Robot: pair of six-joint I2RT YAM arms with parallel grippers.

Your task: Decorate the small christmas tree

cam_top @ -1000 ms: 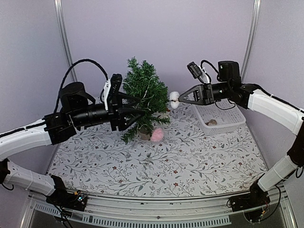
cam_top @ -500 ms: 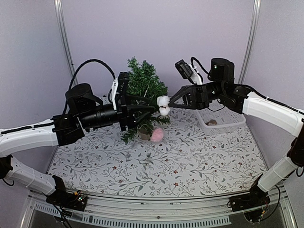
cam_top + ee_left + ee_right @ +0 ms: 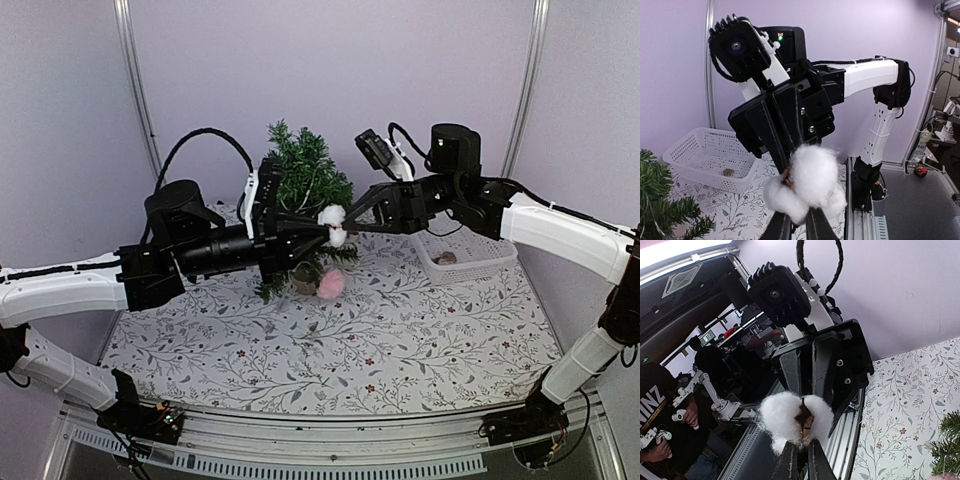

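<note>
The small christmas tree [image 3: 305, 185] stands at the back of the table on its pale stump [image 3: 304, 284]. In front of it a white cotton boll ornament [image 3: 333, 222] hangs in the air between both grippers. My right gripper [image 3: 346, 226] reaches in from the right, shut on the boll [image 3: 795, 417], its fingertips [image 3: 791, 460] pinching the brown husk. My left gripper [image 3: 322, 230] comes from the left and has its narrow jaws closed on the boll's left side. In the left wrist view the tree's branches [image 3: 660, 210] show at the lower left.
A pink pompom [image 3: 331, 284] lies at the foot of the tree. At the back right stands a white mesh basket [image 3: 480, 262] holding a small brown piece [image 3: 447, 257]. The floral tablecloth [image 3: 330, 350] covers the table.
The right gripper carried the cotton boll leftward to in front of the tree. The left gripper moved right to meet it and closed from wide open onto the boll.
</note>
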